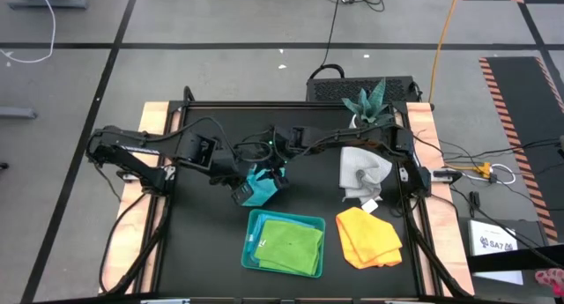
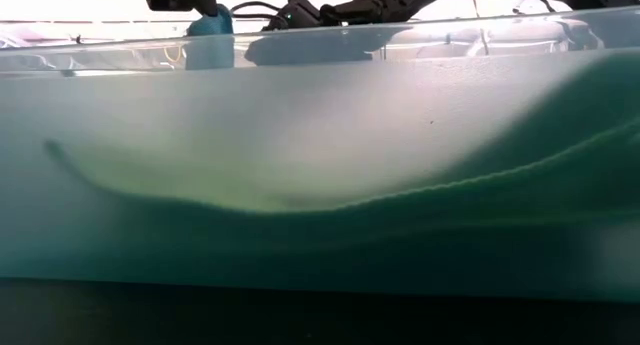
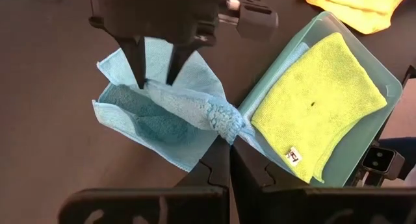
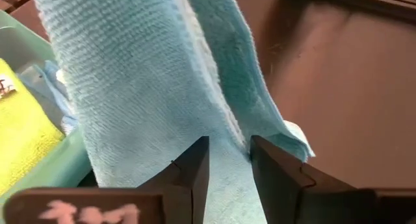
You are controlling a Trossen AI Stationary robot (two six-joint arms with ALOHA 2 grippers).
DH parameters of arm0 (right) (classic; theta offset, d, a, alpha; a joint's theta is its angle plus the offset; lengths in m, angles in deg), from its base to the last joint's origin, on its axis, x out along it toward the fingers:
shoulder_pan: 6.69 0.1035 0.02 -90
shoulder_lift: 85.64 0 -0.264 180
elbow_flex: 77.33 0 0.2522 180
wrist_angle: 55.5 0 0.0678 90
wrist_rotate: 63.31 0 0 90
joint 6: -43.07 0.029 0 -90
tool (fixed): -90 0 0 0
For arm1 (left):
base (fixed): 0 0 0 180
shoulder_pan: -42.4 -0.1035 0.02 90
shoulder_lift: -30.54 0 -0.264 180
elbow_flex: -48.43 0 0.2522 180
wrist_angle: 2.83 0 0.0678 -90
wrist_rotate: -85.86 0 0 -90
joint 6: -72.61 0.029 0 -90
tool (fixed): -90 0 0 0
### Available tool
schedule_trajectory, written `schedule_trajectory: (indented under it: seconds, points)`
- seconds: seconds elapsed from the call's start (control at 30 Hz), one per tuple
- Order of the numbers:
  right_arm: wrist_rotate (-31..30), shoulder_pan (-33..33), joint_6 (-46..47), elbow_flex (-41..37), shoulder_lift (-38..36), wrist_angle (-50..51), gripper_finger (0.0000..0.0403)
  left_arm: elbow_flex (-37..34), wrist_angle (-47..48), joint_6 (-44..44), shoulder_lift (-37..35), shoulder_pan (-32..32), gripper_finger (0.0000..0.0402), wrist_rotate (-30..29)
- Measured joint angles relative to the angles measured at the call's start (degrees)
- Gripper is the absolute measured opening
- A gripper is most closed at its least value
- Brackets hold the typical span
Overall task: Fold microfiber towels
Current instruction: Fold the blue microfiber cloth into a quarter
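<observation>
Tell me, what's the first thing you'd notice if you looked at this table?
Right in the middle, both grippers meet on one turquoise towel: the left gripper is shut on a bunched corner, and the right gripper has its fingers on either side of a fold. Just in front sits a teal tray with a lime green towel folded flat inside. A yellow-orange towel lies to the tray's right.

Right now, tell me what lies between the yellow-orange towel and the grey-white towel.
Nothing but bare black table. In the high view, the yellow-orange towel lies just in front of the grey-white towel, with only a narrow dark strip between them; they may nearly touch.
</observation>
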Motion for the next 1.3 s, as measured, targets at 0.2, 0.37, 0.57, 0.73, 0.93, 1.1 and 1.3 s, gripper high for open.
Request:
schedule_trajectory:
  seconds: [0.2,0.37,0.57,0.73,0.93,1.1,1.3]
  points:
    - [-4.1,0.0,-0.9,-0.6,-0.1,0.3,0.0030,0.0,0.0,0.0,0.0,0.0,0.0002,0.0]
    - [-11.3,-1.2,-6.8,-0.6,-3.5,3.4,0.0007,0.0,1.8,0.0,0.0,0.0,0.0003,-2.6]
    - [-12.5,-3.1,-8.6,-0.6,-9.9,9.8,0.0001,0.0,4.8,0.2,0.0,-0.5,0.0004,-11.1]
    - [-13.9,-3.6,-8.6,-0.6,-13.7,11.5,0.0001,0.0,5.2,1.5,0.0,-2.2,0.0004,-16.9]
    - [-13.8,-3.6,-5.8,-0.6,-15.1,15.8,0.0001,0.0,5.9,2.1,0.0,-4.3,0.0003,-19.7]
    - [-13.7,-3.5,-3.0,-0.6,-15.1,20.1,0.0000,-0.1,8.3,1.4,0.0,-4.7,0.0002,-24.7]
    - [-12.6,-1.3,-1.5,-0.6,-15.2,23.8,0.0000,-0.1,8.3,2.0,0.0,-4.9,0.0002,-29.2]
